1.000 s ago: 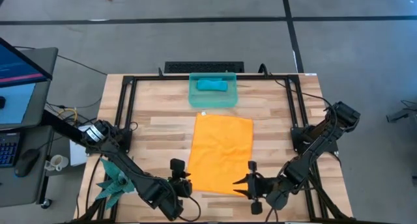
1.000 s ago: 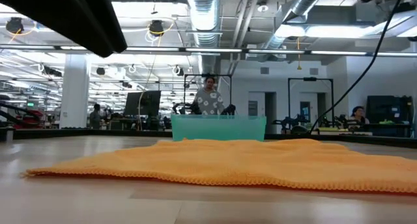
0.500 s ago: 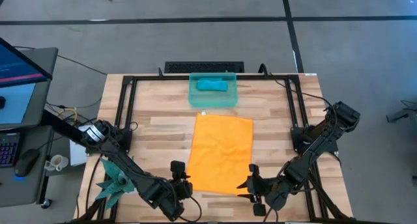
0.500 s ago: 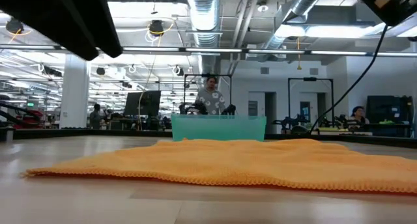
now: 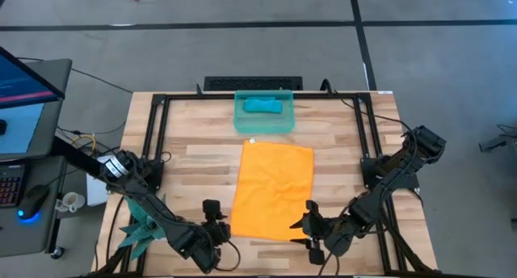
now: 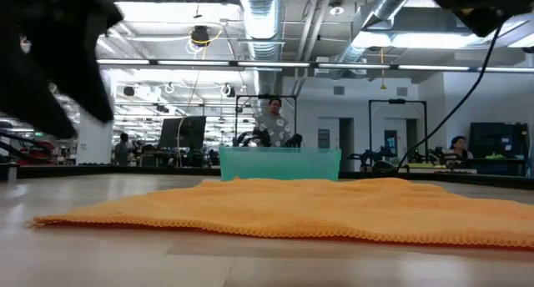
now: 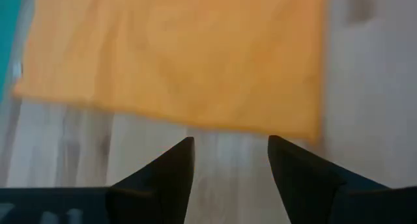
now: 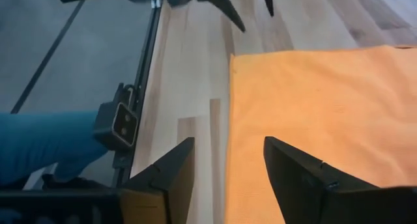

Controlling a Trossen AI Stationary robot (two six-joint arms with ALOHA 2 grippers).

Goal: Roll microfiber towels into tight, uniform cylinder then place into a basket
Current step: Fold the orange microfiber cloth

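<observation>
The orange towel (image 5: 275, 189) lies spread flat on the middle of the table; it also shows in the low view (image 6: 292, 208). The teal-blue towel (image 5: 263, 106) lies bunched or rolled inside the basket (image 5: 242, 123) at the table's far edge. My left gripper (image 5: 212, 217) is open just off the orange towel's near left corner (image 7: 300, 129). My right gripper (image 5: 310, 226) is open at the towel's near right corner, with the towel's edge (image 8: 234, 100) running between its fingers, and I cannot tell whether it touches the cloth.
A teal spiky plant figure (image 5: 139, 225) stands at the table's near left, beside my left arm. A black frame (image 5: 153, 141) runs around the work area. People and desks show in the room beyond the basket (image 6: 279, 163).
My left gripper has shifted a little toward the table's left edge and come lower beside the towel's near left corner. My right gripper has edged slightly toward the towel. The orange towel has stayed flat and still.
</observation>
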